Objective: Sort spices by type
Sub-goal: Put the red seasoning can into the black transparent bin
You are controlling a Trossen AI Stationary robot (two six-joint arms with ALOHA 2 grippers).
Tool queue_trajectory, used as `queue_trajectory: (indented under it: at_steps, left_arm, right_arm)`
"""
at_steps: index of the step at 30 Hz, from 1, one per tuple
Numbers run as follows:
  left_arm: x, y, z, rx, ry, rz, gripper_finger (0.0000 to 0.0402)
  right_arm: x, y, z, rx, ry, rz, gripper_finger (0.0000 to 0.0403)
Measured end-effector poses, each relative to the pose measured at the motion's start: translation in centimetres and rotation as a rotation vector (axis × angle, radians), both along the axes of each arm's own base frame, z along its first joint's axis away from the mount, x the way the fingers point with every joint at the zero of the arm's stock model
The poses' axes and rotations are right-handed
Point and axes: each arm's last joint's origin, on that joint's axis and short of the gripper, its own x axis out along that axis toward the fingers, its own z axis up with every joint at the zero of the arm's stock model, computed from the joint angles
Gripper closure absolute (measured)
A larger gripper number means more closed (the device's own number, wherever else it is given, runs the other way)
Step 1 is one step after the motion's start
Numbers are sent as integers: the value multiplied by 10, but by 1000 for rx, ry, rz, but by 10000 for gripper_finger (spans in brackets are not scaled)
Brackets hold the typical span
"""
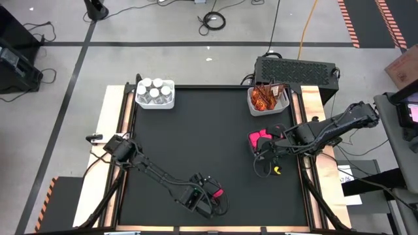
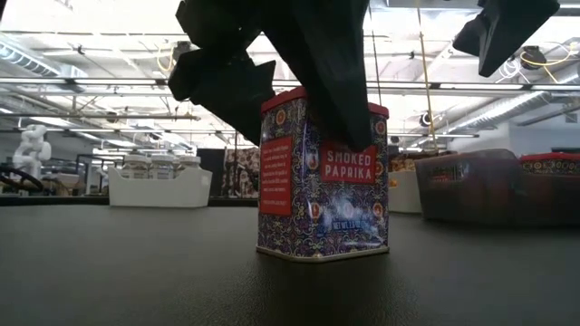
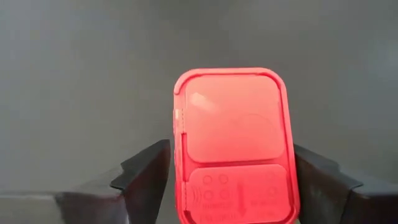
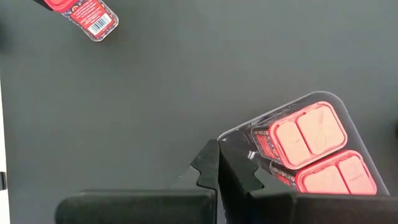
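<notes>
Your left pincer point(image 1: 210, 196) is hovering over the near part of the counter point(image 1: 196, 137), its jaws standing wide on either side of a pink-lidded paprika box point(image 3: 233, 146). In the left wrist view the two fingers point(image 3: 146, 177) are flanking the box with a gap showing only on the left side, so nothing is being gripped. In the low view that box point(image 2: 323, 177) is standing upright on the counter, its label reading "SMOKED PAPRIKA", with the dark fingers coming down over its top.

Your right pincer point(image 1: 264, 155) is sitting well to the right of that box, its jaws pressed fully together and holding nothing. The right wrist view is showing the closed fingertips point(image 4: 214, 171) just beside a clear bin point(image 4: 298, 146) that is holding two more pink boxes point(image 4: 310, 134).

Far from the paprika box, at the counter's back left corner, a white bin point(image 1: 155, 94) is holding the white-capped jars point(image 1: 154, 88). At the back right, another white bin point(image 1: 268, 104) is holding the orange-brown sachets point(image 1: 264, 96). Both bins are lying well apart from the box between your left fingers.
</notes>
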Motion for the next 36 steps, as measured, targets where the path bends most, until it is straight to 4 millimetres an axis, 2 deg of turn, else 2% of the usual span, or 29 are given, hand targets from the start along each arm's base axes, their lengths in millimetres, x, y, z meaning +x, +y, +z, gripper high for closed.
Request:
queue_trajectory:
  at_steps: [7,13,19,26,30,33,36]
  left_arm:
    - [2,-1,4,-30,15,-38,186]
    - [3,0,6,-54,27,-51,186]
    - [4,9,20,-65,9,-59,186]
    - [17,42,42,-51,-32,-73,186]
    - [33,65,49,-64,-91,-113,186]
    - [45,87,51,-57,-120,-139,186]
    - [57,118,53,-41,-143,-113,186]
  right_arm:
    - [0,0,0,0,1,0,403]
    - [-2,-1,1,0,1,0,403]
    - [-15,-6,14,25,-68,-8,403]
    - [-40,-18,35,57,-198,-64,403]
    - [-55,-25,45,53,-275,-98,403]
    - [-64,-29,50,40,-324,-119,403]
    - [-71,-33,55,27,-364,-138,403]
